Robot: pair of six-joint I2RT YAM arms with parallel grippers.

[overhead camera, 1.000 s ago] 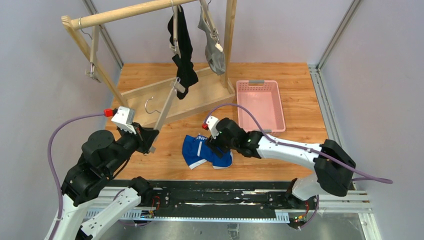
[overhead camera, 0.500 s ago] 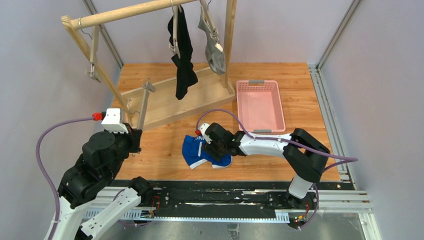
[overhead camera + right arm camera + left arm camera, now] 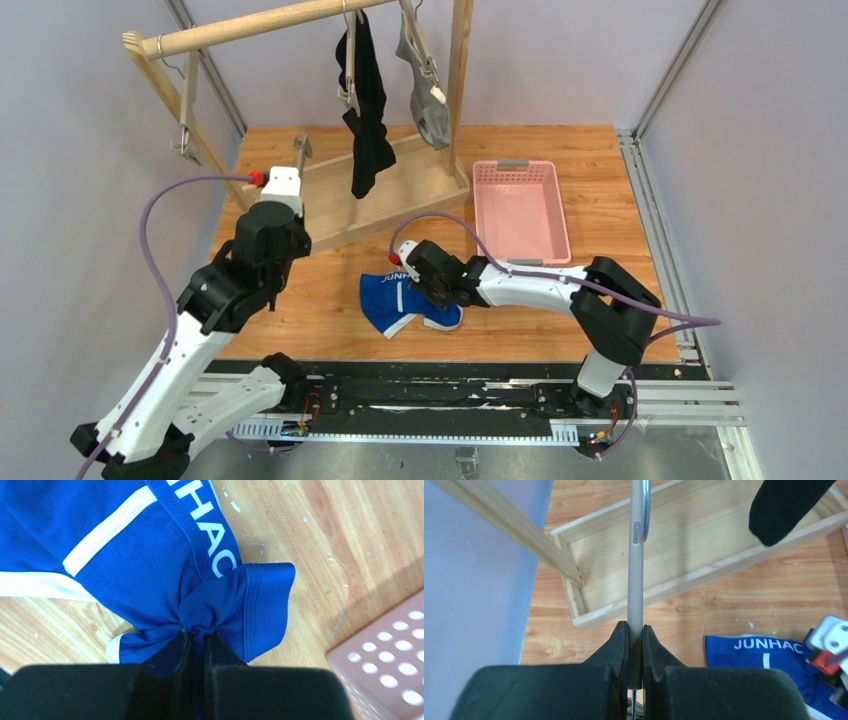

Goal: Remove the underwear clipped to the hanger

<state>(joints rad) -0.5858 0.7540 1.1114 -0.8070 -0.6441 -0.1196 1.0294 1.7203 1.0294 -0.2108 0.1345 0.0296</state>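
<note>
Cloth is bunched in my right end effector (image 3: 197, 639), which is clamped shut on a fold of the blue underwear (image 3: 140, 555). That garment lies on the counter (image 3: 320, 315), near the pink basket (image 3: 520, 215). My left end effector (image 3: 635, 636) is closed on the grey bar of a hanger (image 3: 636, 570), held up over the base of the wooden rack (image 3: 250, 28). The black sock (image 3: 368, 120) and the grey sock (image 3: 430, 100) hang side by side from hangers on the rack's top rail.

wooden table (image 3: 620, 200) | holds: blue underwear (image 3: 385, 300), pink basket (image 3: 520, 215), rack base (image 3: 340, 195) | specks (image 3: 235, 507), perhaps lint
</note>
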